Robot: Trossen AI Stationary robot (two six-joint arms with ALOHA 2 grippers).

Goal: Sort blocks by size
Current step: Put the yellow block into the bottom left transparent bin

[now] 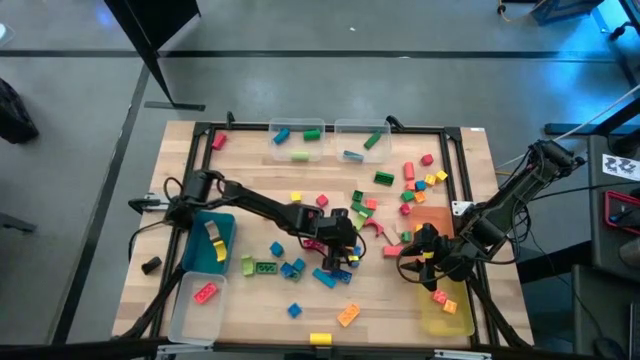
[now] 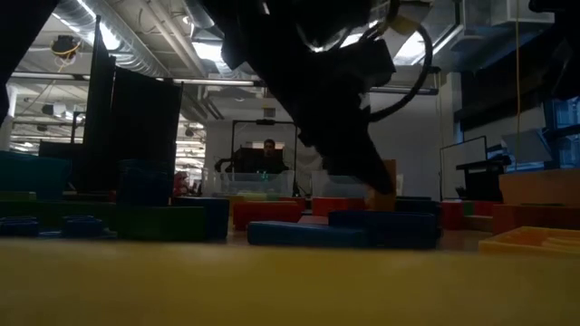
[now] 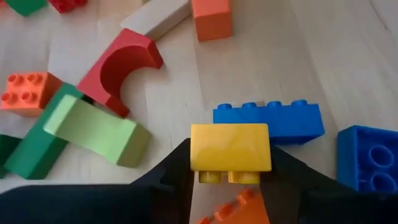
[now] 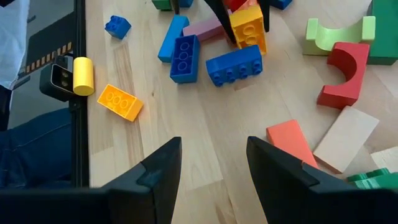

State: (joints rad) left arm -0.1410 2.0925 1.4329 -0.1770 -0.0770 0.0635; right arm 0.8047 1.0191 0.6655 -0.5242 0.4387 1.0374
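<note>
Blocks of many colours lie scattered over the wooden table (image 1: 330,330). My left gripper (image 3: 230,165) reaches to the table's middle (image 1: 342,250) and is shut on a yellow block (image 3: 230,146), also seen in the right wrist view (image 4: 249,28). A long blue block (image 3: 268,121) lies just beyond it and an orange block (image 3: 239,208) just under the fingers. My right gripper (image 4: 211,168) hovers open over bare wood near the right edge (image 1: 425,255), nothing between its fingers. My left gripper pinches the yellow block by its two long side faces between its two fingers. The fingers slant down at it from the table's left side. The block lies turned over, its studs (image 3: 229,177) facing back toward the wrist; whether it rests on the table I cannot tell.
A red arch (image 3: 121,68) and a light green arch (image 3: 93,127) lie close by. A blue bin (image 1: 210,240) and a clear bin (image 1: 195,300) stand at the left, a yellow bin (image 1: 445,310) at the near right, two clear bins (image 1: 297,140) at the far edge.
</note>
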